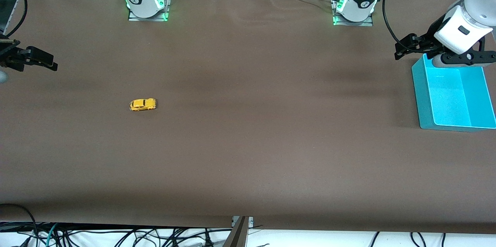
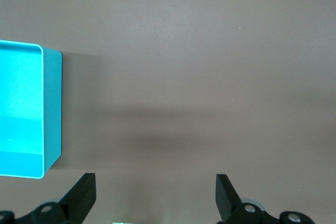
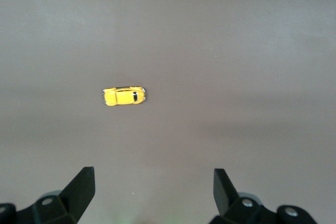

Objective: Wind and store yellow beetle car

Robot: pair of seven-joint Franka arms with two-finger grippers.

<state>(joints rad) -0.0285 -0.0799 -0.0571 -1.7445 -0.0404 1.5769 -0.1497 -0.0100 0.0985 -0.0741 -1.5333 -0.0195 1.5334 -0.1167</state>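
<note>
The yellow beetle car [image 1: 143, 104] is a tiny bright-yellow toy on its wheels on the brown table, toward the right arm's end; the right wrist view shows the same car [image 3: 124, 96] lying alone on the cloth. My right gripper [image 1: 37, 60] hangs open above the table's edge at that end, well apart from the car, with nothing between its fingers [image 3: 84, 187]. My left gripper [image 1: 407, 47] is open too, up in the air beside the teal bin [image 1: 420, 96], and holds nothing.
The teal bin [image 2: 52, 108] stands at the left arm's end of the table, with nothing visible in it. Both arm bases [image 1: 147, 1] stand along the edge of the table farthest from the front camera. Cables hang below the table's near edge.
</note>
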